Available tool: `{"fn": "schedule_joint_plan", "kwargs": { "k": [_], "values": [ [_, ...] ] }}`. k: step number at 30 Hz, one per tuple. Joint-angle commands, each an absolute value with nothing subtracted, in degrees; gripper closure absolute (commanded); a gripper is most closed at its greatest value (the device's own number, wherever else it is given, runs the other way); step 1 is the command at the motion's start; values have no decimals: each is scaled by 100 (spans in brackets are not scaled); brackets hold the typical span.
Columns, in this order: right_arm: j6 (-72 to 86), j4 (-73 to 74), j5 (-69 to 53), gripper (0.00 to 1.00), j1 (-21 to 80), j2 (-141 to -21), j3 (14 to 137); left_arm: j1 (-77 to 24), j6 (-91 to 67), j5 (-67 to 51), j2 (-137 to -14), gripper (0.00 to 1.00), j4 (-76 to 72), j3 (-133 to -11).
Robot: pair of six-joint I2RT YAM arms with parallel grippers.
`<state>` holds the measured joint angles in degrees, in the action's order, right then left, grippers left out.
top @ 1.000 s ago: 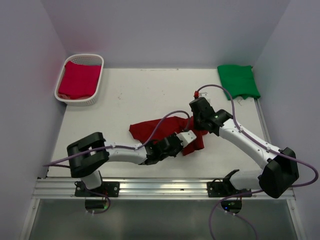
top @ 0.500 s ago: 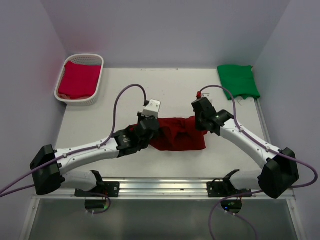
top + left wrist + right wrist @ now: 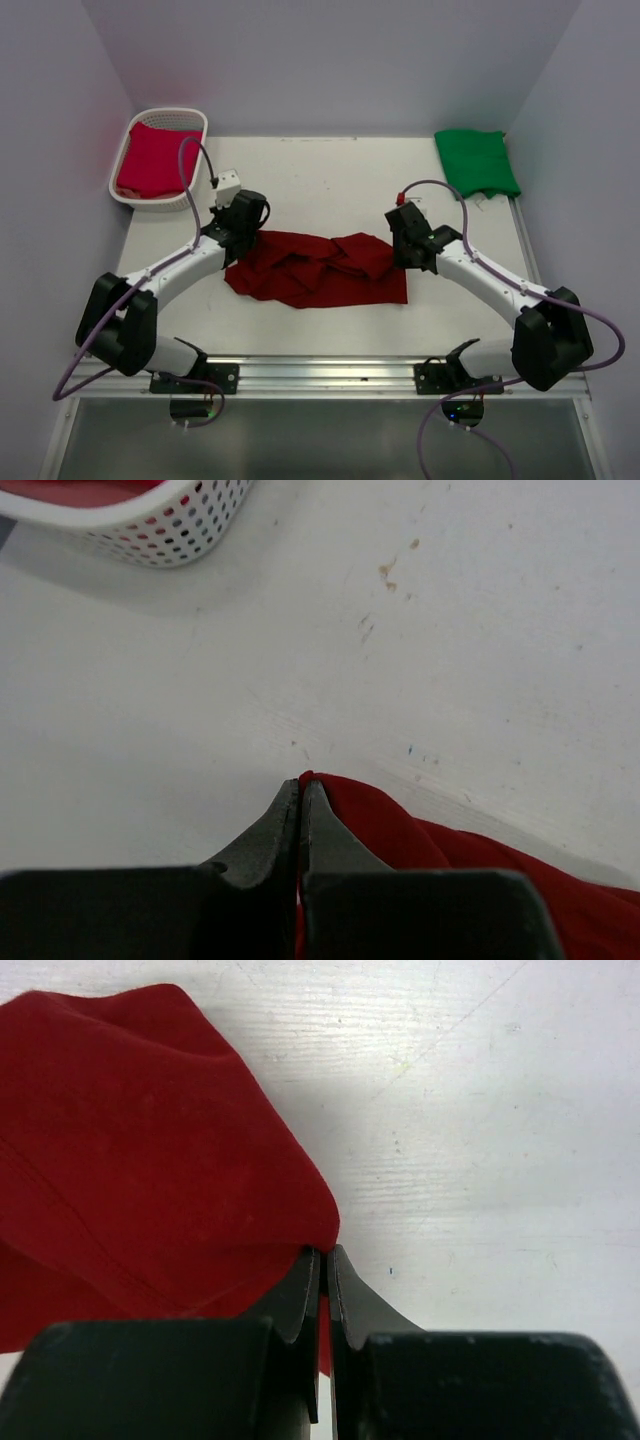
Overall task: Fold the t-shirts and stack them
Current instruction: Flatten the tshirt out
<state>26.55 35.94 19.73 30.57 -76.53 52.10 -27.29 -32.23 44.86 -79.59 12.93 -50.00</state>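
Maroon shirt, one of three, is lying rumpled on the table, the left claw and right claw each pinching an end tight, one green shirt sitting far right, one crimson shirt in the basket.

Dark maroon tee: rumpled, stretched wide, centre. Green tee: folded, far right corner. Crimson tee: folded, inside white basket.

Overhead, wrist close-ups; shared maroon t-shirt
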Motion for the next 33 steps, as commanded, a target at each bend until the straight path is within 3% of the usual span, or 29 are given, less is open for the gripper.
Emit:
{"fn": "schedule_joint_plan", "kwargs": {
  "k": [1, 8, 11, 12, 14, 15, 24, 33],
  "values": [
    [2707, 3296, 1899, 100, 2988, -7681, 5142, -2646, -3603, 4123, -8305, 100, 1196, -5028],
    [2654, 3094, 1767, 100, 2936, -7866, 5071, -2549, -3507, 3639, -8314, 96, 422, -4684],
    [2646, 3006, 1670, 100, 2918, -7980, 5045, -2496, -3559, 3709, -8332, 63, 457, -4903],
    [2637, 2997, 1661, 100, 2909, -8059, 5045, -2487, -3586, 3718, -8341, 45, 553, -4974],
    [2619, 2927, 1608, 100, 2909, -8121, 5036, -2487, -3630, 3701, -8271, 25, 641, -5132],
    [2610, 2909, 1608, 100, 2892, -8182, 5019, -2487, -3621, 3683, -8236, 23, 685, -5168],
    [2575, 2777, 1468, 100, 2856, -8411, 5045, -2461, -3139, 2963, -8261, 19, 343, -5361],
    [2566, 2865, 1441, 100, 2856, -8403, 5159, -2329, -2988, 1749, -10177, 29, 1195, -6907]
  ]
}}
